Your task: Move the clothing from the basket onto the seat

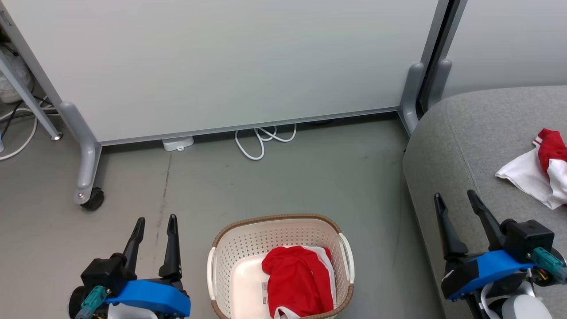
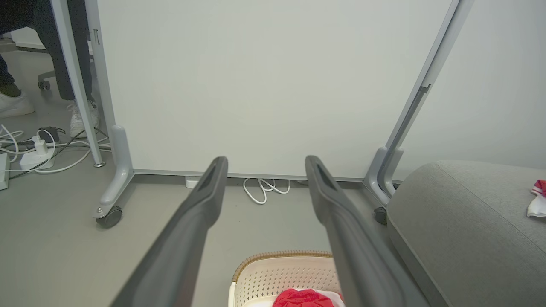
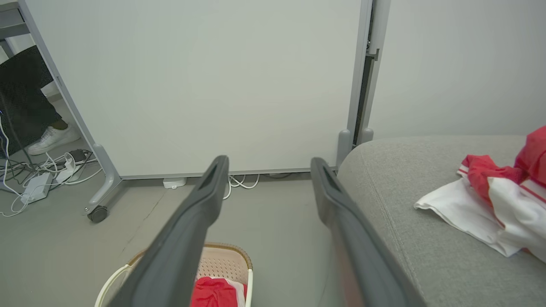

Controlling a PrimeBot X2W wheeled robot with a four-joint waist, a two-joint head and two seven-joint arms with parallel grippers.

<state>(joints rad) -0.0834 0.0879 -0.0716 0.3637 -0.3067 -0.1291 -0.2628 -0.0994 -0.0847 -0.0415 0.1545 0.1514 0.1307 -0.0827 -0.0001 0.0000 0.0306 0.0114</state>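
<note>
Basket (image 1: 248, 248), between claws: cream, perforated dot pattern, brown woven rim, white handles. Clothing (image 1: 297, 279) in it: bright red, white panel at edge. Garment (image 1: 538, 170) right of right claw (image 1: 454, 195): red and white. Seat (image 1: 452, 146): grey weave. Left claw (image 1: 156, 220): black fingers, blue shell, teal connector; right claw same. Floor (image 1: 310, 177): dull grey. Panel (image 1: 221, 66) beyond claws: pale grey-white. Cable (image 1: 261, 139): white.

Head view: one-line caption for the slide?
Open, empty left gripper and right gripper flank the basket holding a red garment; a second garment lies on the seat.
</note>
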